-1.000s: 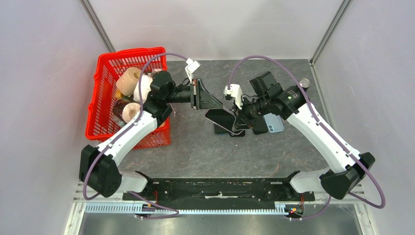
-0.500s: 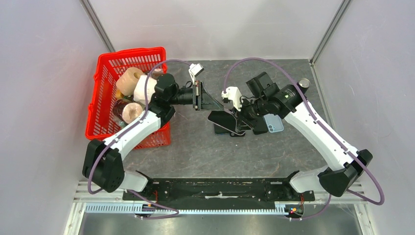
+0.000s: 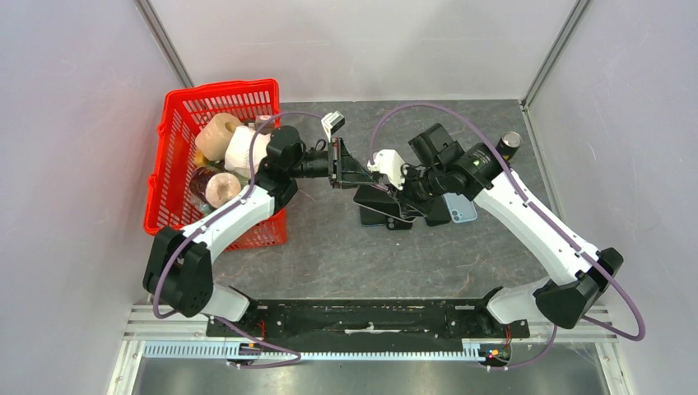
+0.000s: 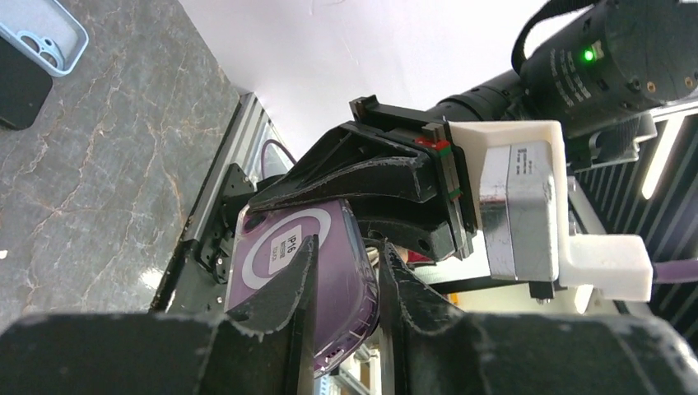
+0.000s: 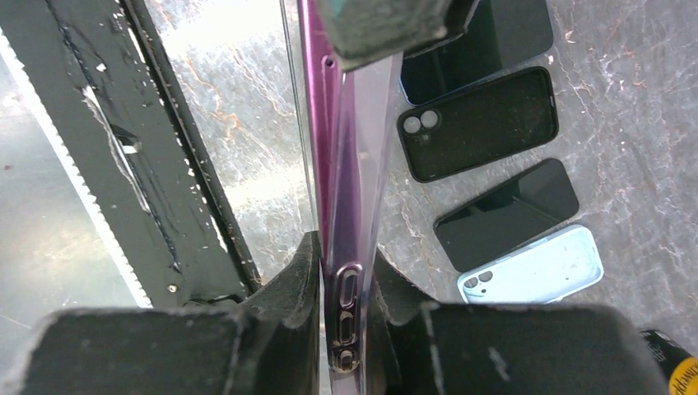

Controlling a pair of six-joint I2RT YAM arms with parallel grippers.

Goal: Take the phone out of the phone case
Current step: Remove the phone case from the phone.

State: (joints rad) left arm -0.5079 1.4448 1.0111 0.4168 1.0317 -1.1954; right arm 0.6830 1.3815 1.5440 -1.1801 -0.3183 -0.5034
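Observation:
A phone in a purple see-through phone case [image 3: 374, 200] hangs above the middle of the table between my two grippers. My left gripper [image 3: 355, 179] reaches in from the left. In the left wrist view its fingers [image 4: 346, 263] straddle one rounded corner of the case [image 4: 272, 255], which fills the gap between them. My right gripper [image 3: 401, 195] comes from the right. The right wrist view shows the case [image 5: 346, 164] edge-on, side buttons up, pinched between that gripper's pads [image 5: 346, 263]. The phone sits inside its case.
A red basket [image 3: 177, 123] full of rolls and jars stands at the left. On the table lie a black case [image 5: 477, 123], a black phone [image 5: 506, 214] and a light blue case [image 3: 461, 210]. A small dark can [image 3: 512, 141] stands at the back right.
Both wrists have drawn a little closer together and the held phone has stayed about where it was. The left jaws have widened a little on the case's corner.

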